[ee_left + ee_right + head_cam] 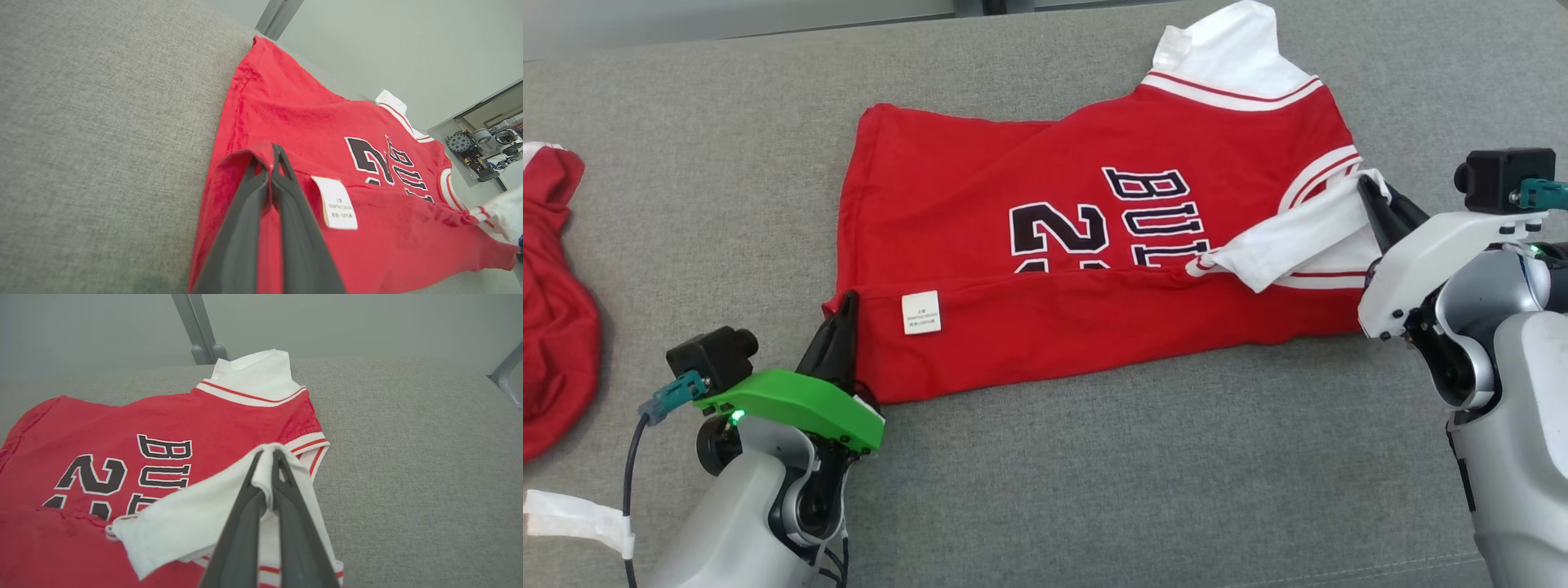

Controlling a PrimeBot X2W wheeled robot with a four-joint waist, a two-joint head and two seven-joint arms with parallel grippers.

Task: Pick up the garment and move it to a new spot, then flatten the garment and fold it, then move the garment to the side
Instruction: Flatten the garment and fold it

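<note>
we found the garment point(1054, 188), a red jersey with black lettering point(1094, 224) outlined in white, lying spread on the grey cushioned surface point(1094, 474), roughly in the middle of the head view. its near long edge was turned up and over onto the body, so a strip of the inside faced upward with a small white label point(921, 313) on it.

the left gripper point(850, 302) sat at the far left corner of that turned strip. in the left wrist view its fingers point(241, 237) were pressed together with red cloth pinched between the tips, and the label point(337, 203) lay just beside them.

the right gripper point(1365, 186) was at the jersey's right end. in the right wrist view its fingers point(294, 539) were closed on a fold of the white sleeve point(192, 522), which draped back across the red body and over part of the lettering. the other white sleeve point(1225, 49) lay at the far edge of the jersey.

well apart, at the left border of the head view, lay a second red cloth point(551, 327).
</note>
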